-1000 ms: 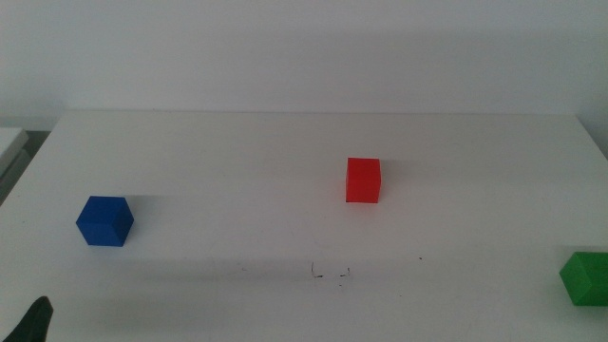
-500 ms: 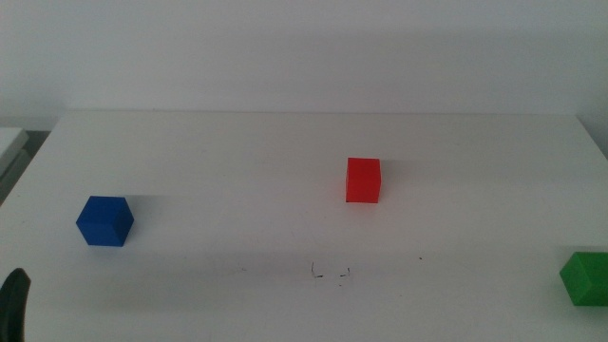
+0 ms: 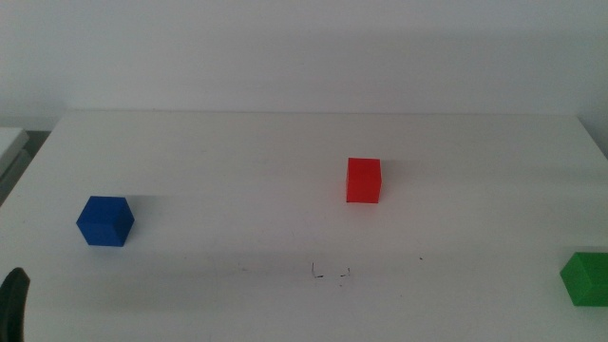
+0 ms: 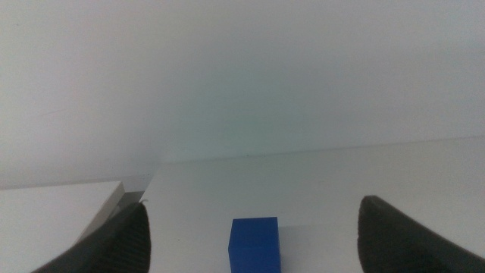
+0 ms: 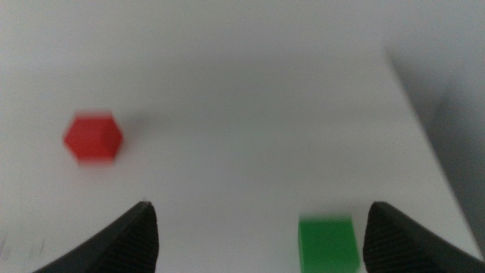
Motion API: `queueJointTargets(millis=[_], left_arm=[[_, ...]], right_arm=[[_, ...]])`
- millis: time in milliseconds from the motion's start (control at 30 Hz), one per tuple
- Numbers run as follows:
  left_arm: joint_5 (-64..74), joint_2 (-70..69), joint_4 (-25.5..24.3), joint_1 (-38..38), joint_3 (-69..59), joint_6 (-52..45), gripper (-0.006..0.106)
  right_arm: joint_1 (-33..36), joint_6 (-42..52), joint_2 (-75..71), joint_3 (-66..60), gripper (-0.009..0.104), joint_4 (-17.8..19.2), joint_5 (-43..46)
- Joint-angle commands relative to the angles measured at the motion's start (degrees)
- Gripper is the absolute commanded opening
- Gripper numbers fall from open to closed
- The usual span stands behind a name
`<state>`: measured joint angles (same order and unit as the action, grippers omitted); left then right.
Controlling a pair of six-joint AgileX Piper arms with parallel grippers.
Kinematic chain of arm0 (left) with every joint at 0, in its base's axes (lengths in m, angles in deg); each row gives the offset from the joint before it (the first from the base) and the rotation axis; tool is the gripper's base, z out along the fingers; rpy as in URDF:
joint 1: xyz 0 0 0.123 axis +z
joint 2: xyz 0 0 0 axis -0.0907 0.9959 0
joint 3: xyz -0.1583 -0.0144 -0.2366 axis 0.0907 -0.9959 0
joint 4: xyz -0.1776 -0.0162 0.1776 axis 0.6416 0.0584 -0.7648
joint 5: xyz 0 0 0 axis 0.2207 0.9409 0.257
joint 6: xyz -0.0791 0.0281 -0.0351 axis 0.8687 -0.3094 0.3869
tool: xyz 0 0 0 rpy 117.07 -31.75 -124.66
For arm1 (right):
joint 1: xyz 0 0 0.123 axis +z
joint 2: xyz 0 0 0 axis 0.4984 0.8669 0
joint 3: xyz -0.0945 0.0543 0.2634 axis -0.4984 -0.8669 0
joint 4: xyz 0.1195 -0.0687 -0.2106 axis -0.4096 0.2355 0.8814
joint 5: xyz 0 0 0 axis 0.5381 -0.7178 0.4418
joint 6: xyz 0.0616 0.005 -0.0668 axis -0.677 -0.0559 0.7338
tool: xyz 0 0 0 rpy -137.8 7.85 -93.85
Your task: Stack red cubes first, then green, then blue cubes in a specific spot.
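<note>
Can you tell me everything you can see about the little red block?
The red block is a small, plain cube, bright red and matte, with no marks on it. It sits flat on the white table, near the middle, with nothing touching it. It is not stacked on anything. The faint pen marks lie nearer the camera than it, a little to the picture's left. In the right wrist view it shows blurred.

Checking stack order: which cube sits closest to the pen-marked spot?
The red cube, just behind and right of the pen-marked spot. The blue cube sits far left and the green cube at the right edge, both farther away.
</note>
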<state>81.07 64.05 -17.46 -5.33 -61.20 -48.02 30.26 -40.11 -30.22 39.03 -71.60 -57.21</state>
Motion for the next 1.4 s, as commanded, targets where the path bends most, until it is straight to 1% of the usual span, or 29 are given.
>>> queueJointTargets(millis=[0, 67, 100, 200, 267, 333, 400, 467, 533, 600, 733, 800, 867, 900, 1033, 1100, 1167, 1200, 1367], left_arm=[[-0.77, -0.17, -0.20, -0.41, -0.03, -0.05, 0.094], [-0.77, -0.17, -0.20, -0.41, -0.03, -0.05, 0.094], [-0.77, -0.17, -0.20, -0.41, -0.03, -0.05, 0.094], [-0.77, -0.17, -0.20, -0.41, -0.03, -0.05, 0.094], [-0.77, -0.17, -0.20, -0.41, -0.03, -0.05, 0.094], [-0.77, -0.17, -0.20, -0.41, -0.03, -0.05, 0.094], [-0.77, -0.17, -0.20, -0.41, -0.03, -0.05, 0.094], [-0.77, -0.17, -0.20, -0.41, -0.03, -0.05, 0.094], [-0.77, -0.17, -0.20, -0.41, -0.03, -0.05, 0.094], [-0.77, -0.17, -0.20, -0.41, -0.03, -0.05, 0.094], [-0.66, -0.17, -0.20, -0.41, -0.03, -0.05, 0.094], [-0.66, -0.17, -0.20, -0.41, -0.03, -0.05, 0.094], [-0.66, -0.17, -0.20, -0.41, -0.03, -0.05, 0.094], [-0.66, -0.17, -0.20, -0.41, -0.03, -0.05, 0.094], [-0.66, -0.17, -0.20, -0.41, -0.03, -0.05, 0.094], [-0.66, -0.17, -0.20, -0.41, -0.03, -0.05, 0.094], [-0.66, -0.17, -0.20, -0.41, -0.03, -0.05, 0.094], [-0.66, -0.17, -0.20, -0.41, -0.03, -0.05, 0.094], [-0.77, -0.17, -0.20, -0.41, -0.03, -0.05, 0.094]], right_arm=[[-0.37, 0.18, 7.23, 8.66, 0.080, -0.45, -14.28], [-0.37, 0.18, 12.20, 14.23, 0.080, -0.08, -20.88], [-0.37, 0.07, 14.10, 16.65, 0.080, -0.30, -22.50], [-0.37, -1.19, 19.87, 21.38, 0.080, -3.16, -24.41], [-0.37, -1.19, 22.21, 22.62, 0.080, -5.61, -23.36], [-0.37, -1.19, 23.85, 22.91, 0.080, -8.59, -20.17], [-0.37, -1.19, 25.13, 22.91, 0.080, -12.59, -16.63], [-0.37, -1.19, 25.72, 22.91, 0.080, -15.70, -15.21], [-0.41, -0.38, 25.72, 22.91, 0.080, -17.41, -14.45], [-0.41, 2.28, 25.83, 23.01, 0.080, -17.78, -13.54], [-0.41, 1.86, 28.77, 25.25, 0.080, -14.57, -14.12], [-0.21, 1.86, 31.98, 28.13, 0.080, -14.45, -14.41], [1.34, 1.86, 35.82, 31.86, 0.080, -13.19, -15.25], [2.70, 1.59, 38.04, 33.94, 0.080, -11.83, -16.01], [10.51, -4.71, 46.74, 42.00, 0.080, -2.43, -17.38], [15.63, -9.49, 51.86, 46.82, 0.080, 4.13, -18.06], [19.56, -13.85, 56.70, 52.35, 0.080, 9.07, -20.29], [21.30, -15.73, 60.01, 55.42, 0.080, 10.56, -22.02], [26.43, -23.17, 73.11, 70.68, 0.080, 11.13, -32.21]])
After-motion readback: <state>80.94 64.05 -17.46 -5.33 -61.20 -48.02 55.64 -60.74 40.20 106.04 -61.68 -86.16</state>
